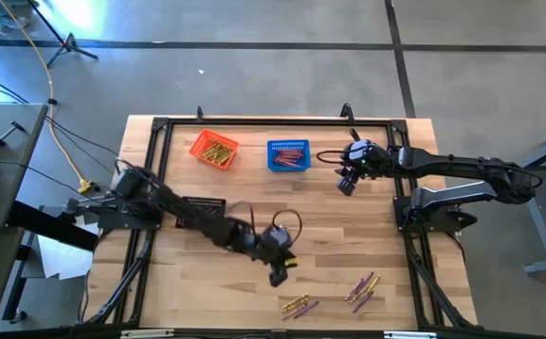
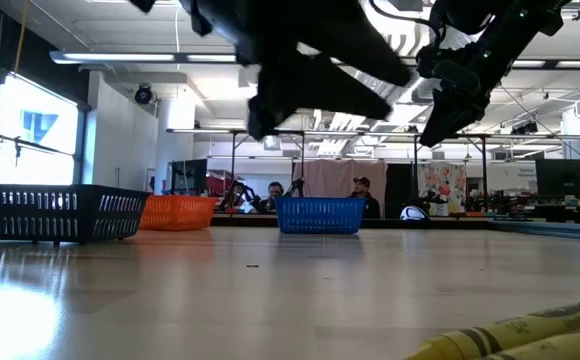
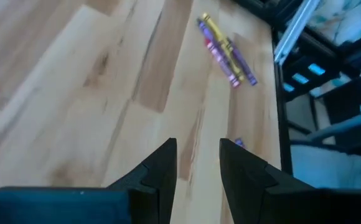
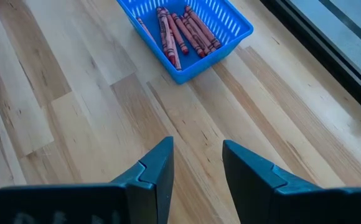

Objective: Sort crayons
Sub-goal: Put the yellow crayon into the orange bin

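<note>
Your left hand (image 1: 279, 275) open and empty above loose crayons (image 1: 361, 288) on the counter (image 1: 254, 179), your right hand (image 1: 345, 185) open beside the blue basket (image 1: 288, 156).

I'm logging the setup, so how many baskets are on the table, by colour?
Orange basket: 1
Blue basket: 1
Black basket: 1
Total: 3 baskets

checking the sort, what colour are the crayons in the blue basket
Red. The crayons in the blue basket show best in the right wrist view.
</note>
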Controlling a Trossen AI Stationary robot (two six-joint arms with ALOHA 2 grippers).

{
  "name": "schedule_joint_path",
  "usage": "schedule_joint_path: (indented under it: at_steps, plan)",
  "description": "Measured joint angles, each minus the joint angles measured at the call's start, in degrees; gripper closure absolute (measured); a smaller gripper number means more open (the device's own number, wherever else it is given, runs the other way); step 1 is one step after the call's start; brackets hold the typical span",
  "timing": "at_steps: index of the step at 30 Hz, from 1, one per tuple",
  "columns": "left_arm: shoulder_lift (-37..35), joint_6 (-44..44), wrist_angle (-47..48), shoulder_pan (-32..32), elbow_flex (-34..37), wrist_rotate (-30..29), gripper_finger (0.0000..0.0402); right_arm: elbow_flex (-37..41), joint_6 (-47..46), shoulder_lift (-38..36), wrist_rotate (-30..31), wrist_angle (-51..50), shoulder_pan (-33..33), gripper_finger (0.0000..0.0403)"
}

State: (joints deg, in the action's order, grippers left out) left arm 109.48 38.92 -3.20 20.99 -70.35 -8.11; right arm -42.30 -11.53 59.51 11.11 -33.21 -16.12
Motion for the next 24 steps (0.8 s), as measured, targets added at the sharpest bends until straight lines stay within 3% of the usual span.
schedule_joint_path:
  at_steps: [4,9,18,24]
  plan:
    - [4.8,1.1,-6.5,1.5,0.0,-3.1,0.0296,0.0,0.0,0.0,0.0,0.0,0.0,0.0279]
    - [8.3,2.8,-6.4,3.3,-1.2,-8.2,0.0296,0.0,0.0,0.0,0.0,0.1,0.0,0.0279]
    - [14.8,3.5,13.6,6.2,-14.8,-12.6,0.0296,0.0,0.0,0.0,0.0,0.5,0.0,0.0279]
    - [18.7,10.1,23.0,7.4,-24.3,-12.9,0.0295,0.0,0.0,0.1,0.0,0.3,0.0,0.0279]
